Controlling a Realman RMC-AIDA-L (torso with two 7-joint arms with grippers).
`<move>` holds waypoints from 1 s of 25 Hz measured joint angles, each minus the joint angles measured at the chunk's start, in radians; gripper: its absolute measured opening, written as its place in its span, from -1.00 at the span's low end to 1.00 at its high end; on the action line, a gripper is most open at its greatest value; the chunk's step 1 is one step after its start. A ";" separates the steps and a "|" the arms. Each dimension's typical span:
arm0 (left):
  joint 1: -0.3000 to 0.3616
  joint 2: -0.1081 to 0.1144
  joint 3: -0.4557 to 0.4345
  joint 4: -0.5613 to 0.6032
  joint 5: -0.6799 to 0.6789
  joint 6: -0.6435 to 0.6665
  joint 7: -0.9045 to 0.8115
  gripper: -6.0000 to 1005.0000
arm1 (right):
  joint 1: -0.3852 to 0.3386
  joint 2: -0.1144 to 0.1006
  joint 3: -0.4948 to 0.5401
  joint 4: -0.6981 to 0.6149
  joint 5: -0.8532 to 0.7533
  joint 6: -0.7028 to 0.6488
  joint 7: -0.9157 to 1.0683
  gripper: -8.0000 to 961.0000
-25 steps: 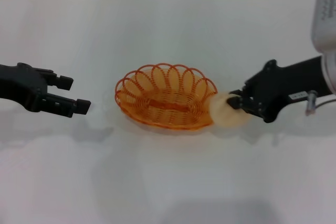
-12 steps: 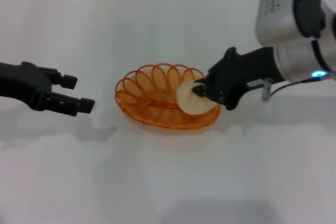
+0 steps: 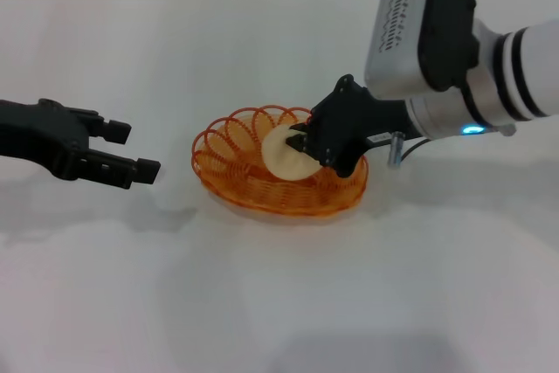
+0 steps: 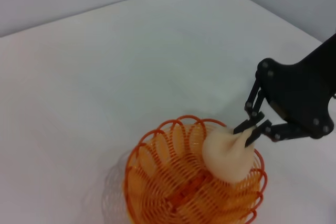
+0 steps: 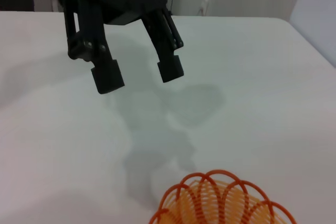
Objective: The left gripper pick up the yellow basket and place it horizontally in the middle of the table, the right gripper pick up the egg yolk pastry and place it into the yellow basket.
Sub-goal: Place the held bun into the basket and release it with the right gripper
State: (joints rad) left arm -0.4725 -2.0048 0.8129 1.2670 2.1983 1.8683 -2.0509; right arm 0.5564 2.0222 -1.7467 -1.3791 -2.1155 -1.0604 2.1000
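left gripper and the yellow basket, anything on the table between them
Nothing: in the head view, only bare table separates the open left gripper from the yellow basket.

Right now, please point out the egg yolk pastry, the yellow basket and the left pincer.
egg yolk pastry (image 3: 281,154), head view, its pale face.
yellow basket (image 3: 229,183), head view, its wire wall on the robot's left.
left pincer (image 3: 131,149), head view, midway between its fingertips.
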 joint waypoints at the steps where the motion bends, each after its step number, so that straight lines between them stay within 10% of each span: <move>1: 0.000 -0.001 0.000 0.000 0.000 -0.003 0.000 0.77 | 0.003 0.000 -0.009 0.010 0.001 0.017 -0.003 -0.90; 17: 0.000 -0.005 0.000 -0.002 0.003 -0.007 0.002 0.77 | 0.026 0.001 -0.056 0.057 0.012 0.097 -0.008 -0.91; 25: 0.000 -0.005 0.000 -0.002 0.003 -0.009 0.002 0.77 | 0.024 -0.002 -0.053 0.051 0.013 0.091 -0.008 -0.28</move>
State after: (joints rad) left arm -0.4724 -2.0094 0.8128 1.2655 2.2013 1.8592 -2.0493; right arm 0.5807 2.0205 -1.7995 -1.3283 -2.1024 -0.9693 2.0922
